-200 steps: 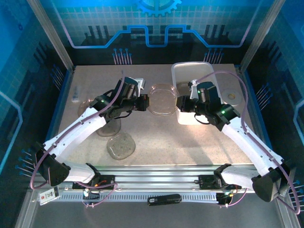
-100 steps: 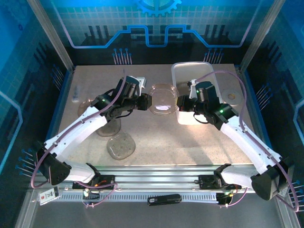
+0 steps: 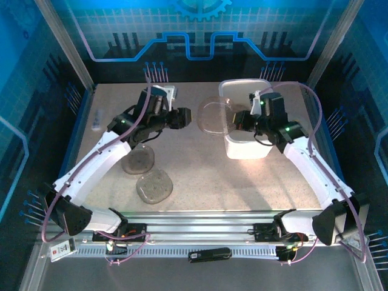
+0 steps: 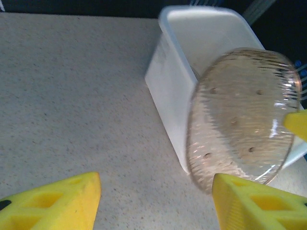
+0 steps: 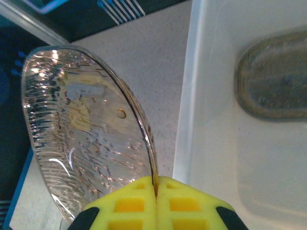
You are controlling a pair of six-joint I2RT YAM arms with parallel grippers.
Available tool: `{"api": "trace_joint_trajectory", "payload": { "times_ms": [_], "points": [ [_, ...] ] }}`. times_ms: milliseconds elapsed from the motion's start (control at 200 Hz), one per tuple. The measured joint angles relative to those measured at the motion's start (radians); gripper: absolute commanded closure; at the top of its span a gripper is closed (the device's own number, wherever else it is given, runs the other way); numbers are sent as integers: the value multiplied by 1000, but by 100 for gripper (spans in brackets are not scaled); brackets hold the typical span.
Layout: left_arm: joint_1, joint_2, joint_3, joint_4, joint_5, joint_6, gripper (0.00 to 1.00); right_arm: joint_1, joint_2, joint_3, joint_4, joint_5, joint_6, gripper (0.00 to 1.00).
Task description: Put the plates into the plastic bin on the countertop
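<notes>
Left gripper point(image 3: 182, 118) has let go and backed off, jaws apart, empty. On edge just left of white translucent plastic bin point(image 3: 245, 149): clear ribbed rounded-square plate point(image 3: 212, 115), rim pinched by right gripper point(image 3: 237, 119). I'd clear the bin rim, level it, release low.

White bin point(image 4: 165, 81), clear rippled plate point(image 5: 86, 139), speckled beige countertop point(image 4: 72, 96)

From my end the worktop point(image 3: 200, 176) looks evenly lit, blue gloom around it, white glints on the plate point(image 5: 86, 139).
</notes>
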Motion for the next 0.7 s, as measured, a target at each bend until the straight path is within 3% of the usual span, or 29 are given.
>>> {"api": "trace_joint_trajectory", "payload": {
  "times_ms": [185, 405, 700],
  "points": [
    [86, 97, 93, 0, 45, 6, 36, -114, 96, 168, -79, -40, -72, 100],
    [124, 295, 261, -19, 112, 28, 36, -222, 257, 401, -246, -46, -217, 100],
    [167, 530, 524, -81, 169, 51, 36, -291, 444, 578, -410, -23, -355, 100]
  ]
}}
